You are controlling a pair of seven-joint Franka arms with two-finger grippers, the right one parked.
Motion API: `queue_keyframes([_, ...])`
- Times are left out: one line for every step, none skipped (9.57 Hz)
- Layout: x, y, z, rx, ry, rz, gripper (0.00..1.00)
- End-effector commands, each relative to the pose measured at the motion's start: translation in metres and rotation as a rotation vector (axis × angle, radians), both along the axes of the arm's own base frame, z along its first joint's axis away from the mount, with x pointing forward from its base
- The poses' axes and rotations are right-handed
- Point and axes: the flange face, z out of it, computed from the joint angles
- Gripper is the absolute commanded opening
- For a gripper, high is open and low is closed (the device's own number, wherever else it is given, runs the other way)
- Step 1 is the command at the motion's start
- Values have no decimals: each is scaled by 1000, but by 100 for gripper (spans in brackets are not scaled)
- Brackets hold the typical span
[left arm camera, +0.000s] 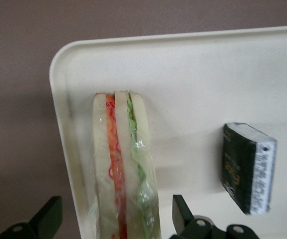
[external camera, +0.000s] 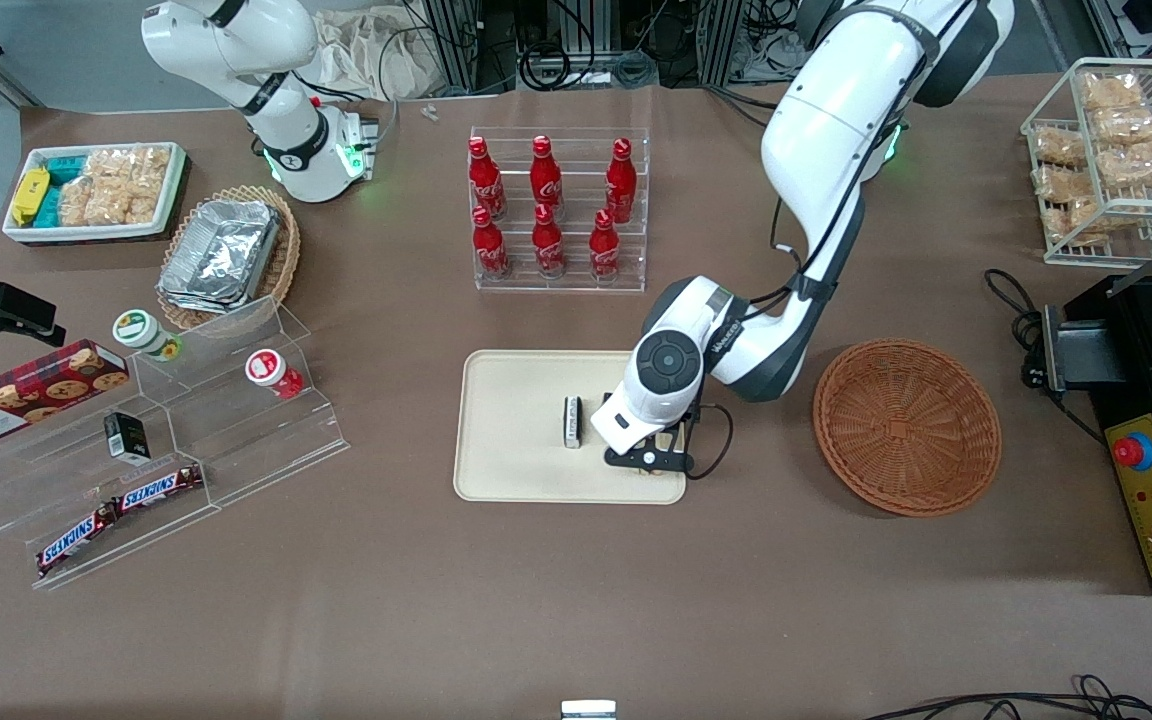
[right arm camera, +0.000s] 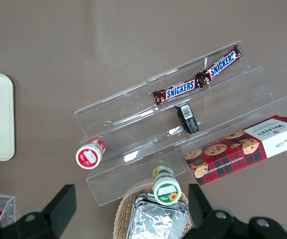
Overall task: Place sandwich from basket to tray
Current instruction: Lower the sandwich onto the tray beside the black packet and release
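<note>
We found the tray near the middle of the table, with a small dark packet standing on it. Just beside that packet, over the tray's end nearest the basket, the gripper hung low with the wrist above it, and in the front view it hid the sandwich almost wholly. The basket, toward the working arm's end of the table, lay bare of any sandwich.

From the wrist camera we saw the sandwich on the tray close to its rim, on edge, its red and green filling facing up at us. Its long axis ran straight between the two fingers, crosswise to the line on which they close. The fingers stood wide apart, each clear of the wrap, so nothing was gripped. The dark packet stood apart from the sandwich, outside the fingers.

We judged the sandwich set down and the placing all but done. The coming move turned on that gap: with the wedge lined up between open fingers, a straight lift should clear it, whereas any sideways drift could knock it over.
</note>
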Motion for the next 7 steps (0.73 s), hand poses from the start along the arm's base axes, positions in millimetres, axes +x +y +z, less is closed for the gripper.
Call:
queue_keyframes([7, 20, 98, 7, -26, 18, 99])
queue_keyframes([21, 53, 143, -12, -50, 68, 99])
queue_keyframes([25, 77, 176, -16, -62, 97, 99])
queue_keyframes([23, 96, 203, 3, -61, 73, 99])
queue_keyframes([24, 123, 225, 17, -48, 31, 99])
queue_keyframes([28, 166, 246, 23, -28, 34, 99])
queue_keyframes([32, 203, 265, 30, -32, 29, 99])
